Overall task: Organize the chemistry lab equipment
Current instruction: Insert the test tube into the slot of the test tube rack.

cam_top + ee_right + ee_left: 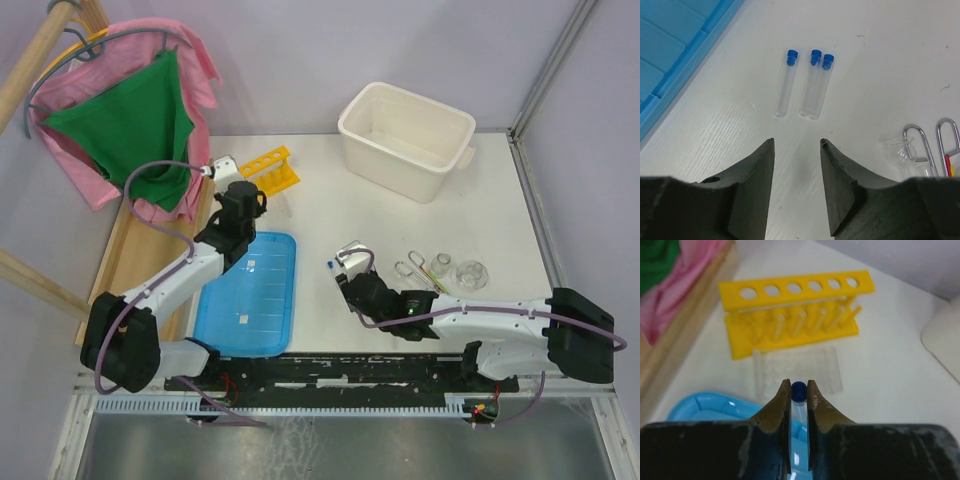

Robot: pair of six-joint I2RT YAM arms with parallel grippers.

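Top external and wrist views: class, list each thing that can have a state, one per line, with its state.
left gripper: shut on a blue-capped tube
right gripper: open, holding nothing
three loose tubes: capped, lying flat
white tub: upright, empty
blue lid: lying flat

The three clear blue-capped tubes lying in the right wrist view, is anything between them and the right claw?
Nothing visible. The open right claw points at the three clear blue-capped tubes across bare white table. The flat blue ribbed lid lies off at the view's left edge, clear of that path.
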